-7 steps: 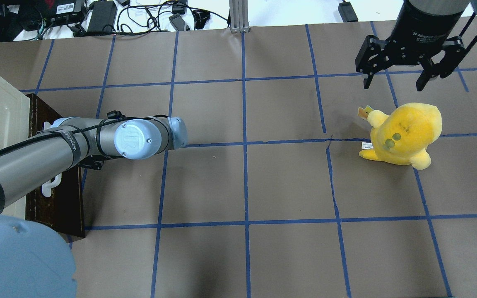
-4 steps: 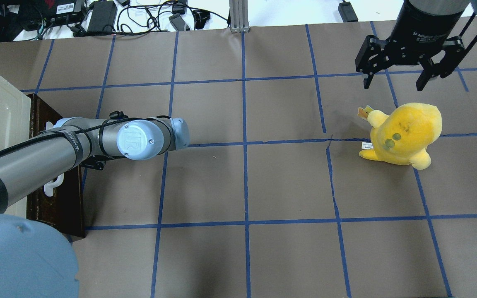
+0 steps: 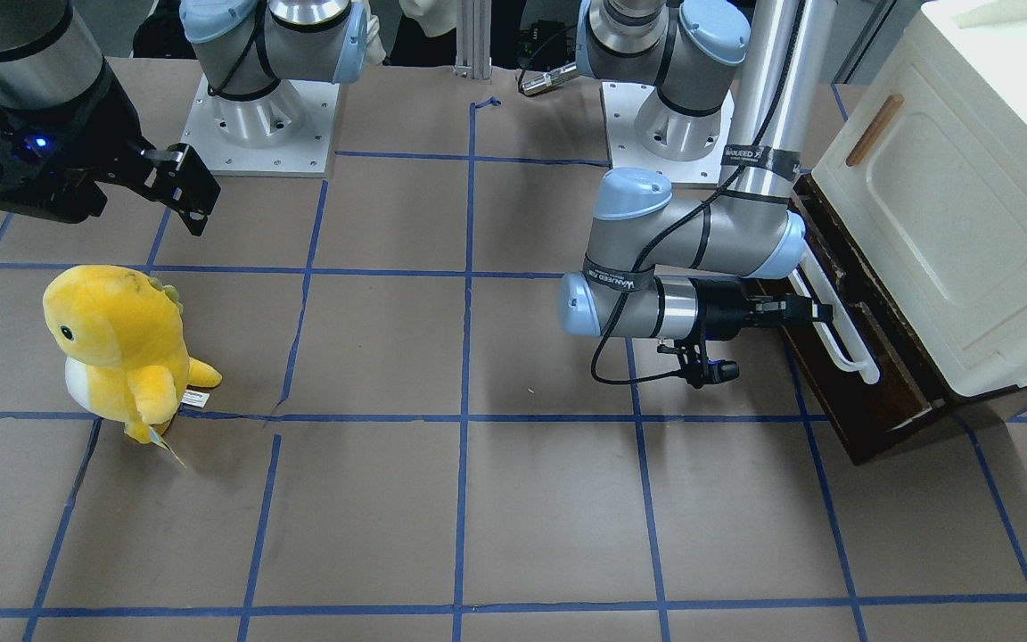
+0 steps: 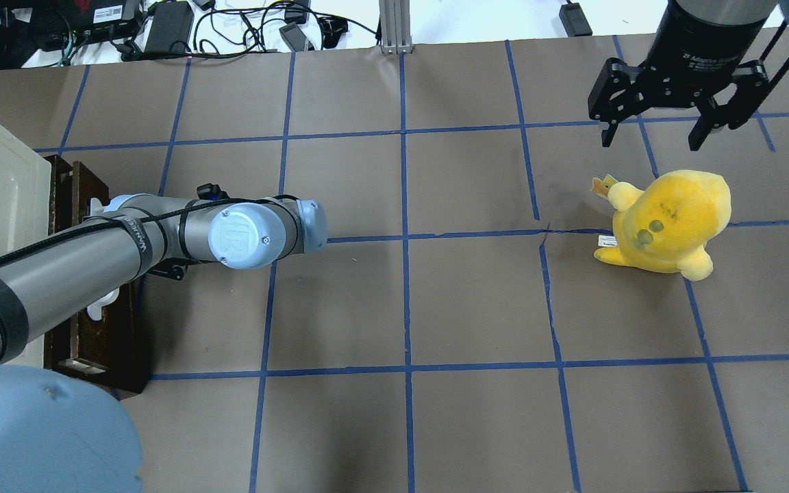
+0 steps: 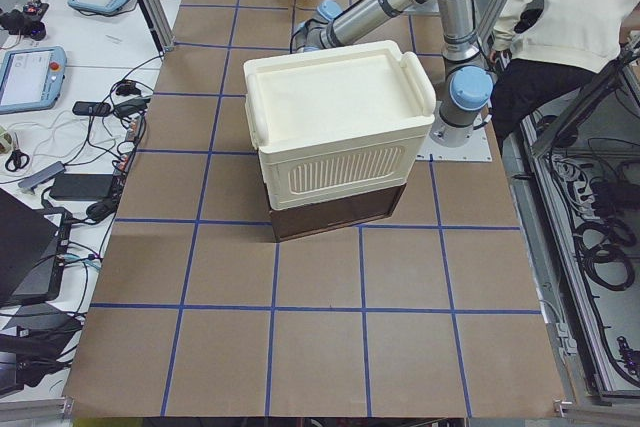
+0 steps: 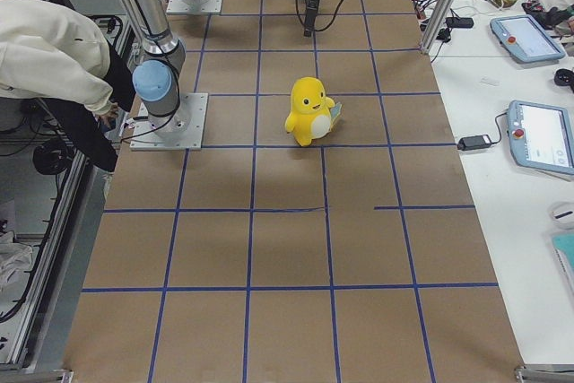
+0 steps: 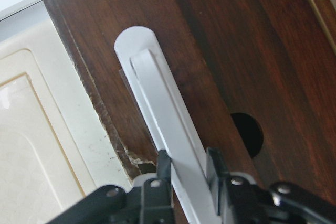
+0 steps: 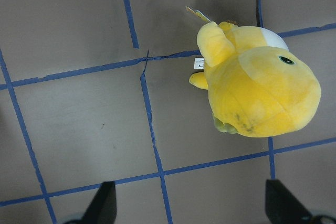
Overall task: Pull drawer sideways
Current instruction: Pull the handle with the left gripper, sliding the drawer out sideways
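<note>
The dark brown wooden drawer (image 3: 875,401) sits at the bottom of the cream cabinet (image 3: 950,196) and stands slightly pulled out. In the overhead view a gap shows behind the drawer front (image 4: 103,329). My left gripper (image 3: 821,312) is shut on the long white bar handle (image 3: 839,343). The left wrist view shows its black fingers (image 7: 164,163) clamped on both sides of the handle (image 7: 157,98), near its middle. My right gripper (image 4: 655,133) is open and empty, hovering above the table beyond the plush toy.
A yellow plush toy (image 4: 665,222) stands on the right side of the brown paper table, also in the right wrist view (image 8: 257,90). Cables and power bricks (image 4: 168,24) lie past the far edge. A person (image 5: 570,7) stands beside the robot bases.
My left arm has moved to the right, away from the cabinet, with the handle held. The drawer front has slid out with it. The right arm has not moved.
</note>
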`<state>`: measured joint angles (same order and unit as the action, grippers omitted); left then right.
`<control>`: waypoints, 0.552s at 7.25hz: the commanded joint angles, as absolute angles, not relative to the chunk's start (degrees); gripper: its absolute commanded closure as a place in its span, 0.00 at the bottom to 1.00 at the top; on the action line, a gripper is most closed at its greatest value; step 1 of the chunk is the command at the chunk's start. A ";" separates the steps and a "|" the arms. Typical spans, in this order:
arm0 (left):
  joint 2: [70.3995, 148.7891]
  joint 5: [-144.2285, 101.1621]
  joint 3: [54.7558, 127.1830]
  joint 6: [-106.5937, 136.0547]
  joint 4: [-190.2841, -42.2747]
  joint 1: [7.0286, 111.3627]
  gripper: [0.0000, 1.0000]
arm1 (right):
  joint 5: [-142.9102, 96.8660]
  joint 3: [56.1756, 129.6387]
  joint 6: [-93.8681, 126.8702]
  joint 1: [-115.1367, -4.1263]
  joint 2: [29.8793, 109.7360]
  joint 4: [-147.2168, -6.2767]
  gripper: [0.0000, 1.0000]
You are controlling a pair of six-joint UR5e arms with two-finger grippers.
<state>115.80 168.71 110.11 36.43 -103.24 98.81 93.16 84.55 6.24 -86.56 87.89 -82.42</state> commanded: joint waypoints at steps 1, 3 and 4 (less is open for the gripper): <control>115.84 168.92 109.78 35.86 -103.45 100.27 0.70 | 93.16 84.55 6.24 -86.57 87.89 -82.35 0.00; 115.75 168.93 109.78 35.60 -103.45 101.42 0.70 | 93.16 84.55 6.24 -86.57 87.89 -82.44 0.00; 115.75 168.93 109.78 35.33 -103.45 102.21 0.70 | 93.16 84.55 6.24 -86.57 87.89 -82.44 0.00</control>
<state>115.79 168.94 109.78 35.60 -103.44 101.33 93.16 84.55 6.24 -86.57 87.89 -82.43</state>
